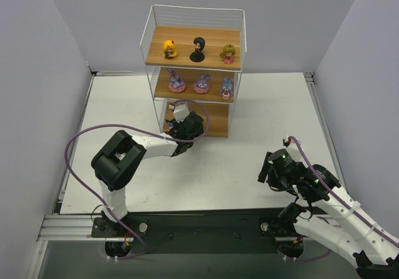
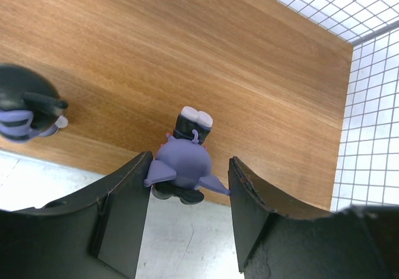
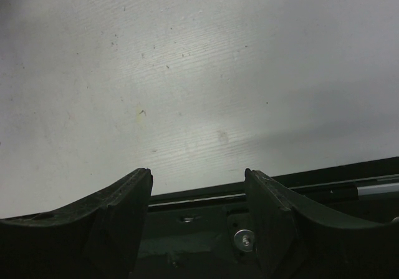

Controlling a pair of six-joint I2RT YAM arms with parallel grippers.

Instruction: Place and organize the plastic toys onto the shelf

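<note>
A white table (image 1: 249, 123) boxed in by plain grey walls carries the shelf (image 1: 149, 42) at its far centre. The left gripper (image 2: 190, 159) reaches to the near edge of the lowest board (image 2: 187, 54). Its jaws stand partly apart and hold a small blue-purple figure (image 2: 181, 166), whose sides touch both inner finger faces. In the left wrist view the figure is seen from above and behind, so its face is hidden. It sits right at the board's near edge; whether its base rests on the wood cannot be told.

Farther left on the same board stands a second dark figure (image 2: 25, 104) with striped arms, cut off by the frame's edge. From overhead, this lowest tier is largely hidden by the board above and by the left arm, which trails a purple cable (image 1: 75, 141).

On the middle tier three purple-pink bunny figures (image 1: 176, 81) (image 1: 202, 83) (image 1: 227, 88) stand in a row, well apart from one another. On the top tier stand a yellow doll (image 1: 169, 48) at left, a black doll (image 1: 198, 50) in the middle and an olive-pink doll (image 1: 228, 54) at right; their faces are too small to read.

The right gripper (image 3: 198, 174) hangs over bare table at near right, jaws wide apart with nothing between them. A dark rail (image 3: 324, 185) at the near edge crosses its wrist view.
</note>
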